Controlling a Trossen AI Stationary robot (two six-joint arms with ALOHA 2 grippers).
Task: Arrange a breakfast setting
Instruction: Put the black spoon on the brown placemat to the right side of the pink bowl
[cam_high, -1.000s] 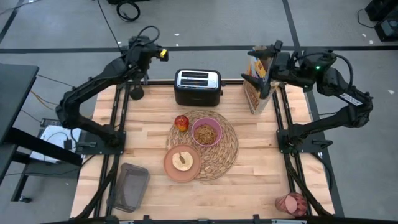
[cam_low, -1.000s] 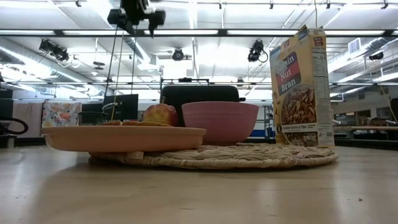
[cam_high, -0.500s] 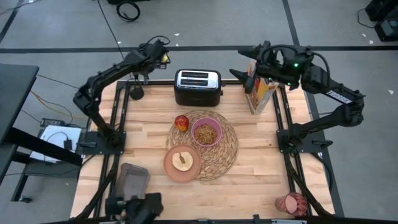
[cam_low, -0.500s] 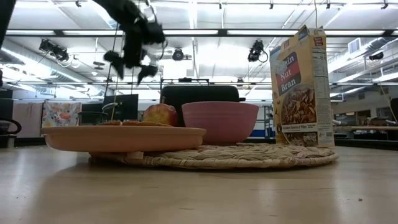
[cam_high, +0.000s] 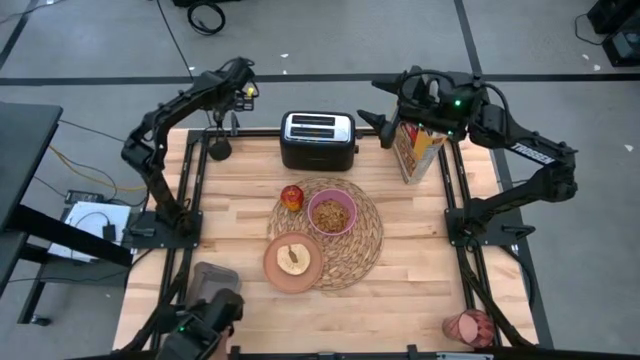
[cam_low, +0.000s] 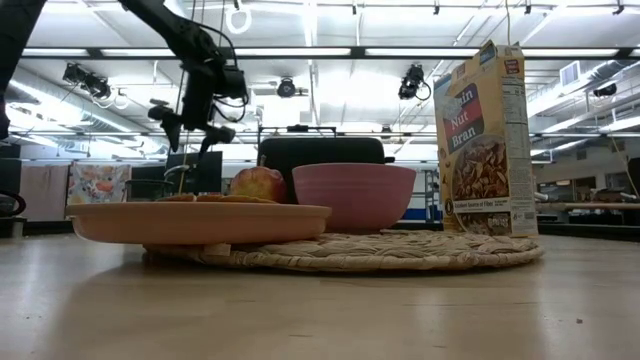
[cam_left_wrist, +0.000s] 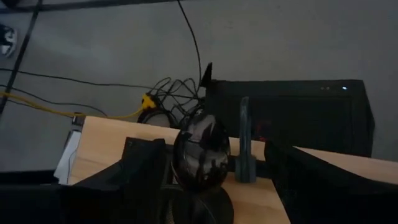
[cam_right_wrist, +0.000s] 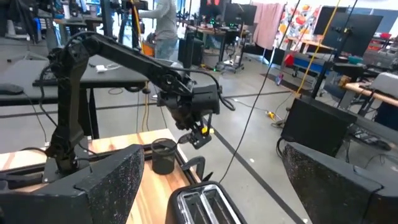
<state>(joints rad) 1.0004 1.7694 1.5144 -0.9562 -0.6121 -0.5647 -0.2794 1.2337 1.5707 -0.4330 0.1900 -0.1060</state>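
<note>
Black left arm (cam_high: 190, 100) lower, fingers (cam_low: 165, 116) narrower.

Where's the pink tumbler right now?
In the high view the pink tumbler lies at the table's near right corner, beside the right arm's frame rail and well apart from the woven placemat, which is at the table's centre.

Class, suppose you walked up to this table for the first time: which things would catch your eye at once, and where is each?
The round woven placemat at the table's middle draws the eye, with the pink bowl of cereal on it, the red apple at its edge and the plate overlapping its near side. Behind stand the black toaster and the yellow cereal box.
</note>
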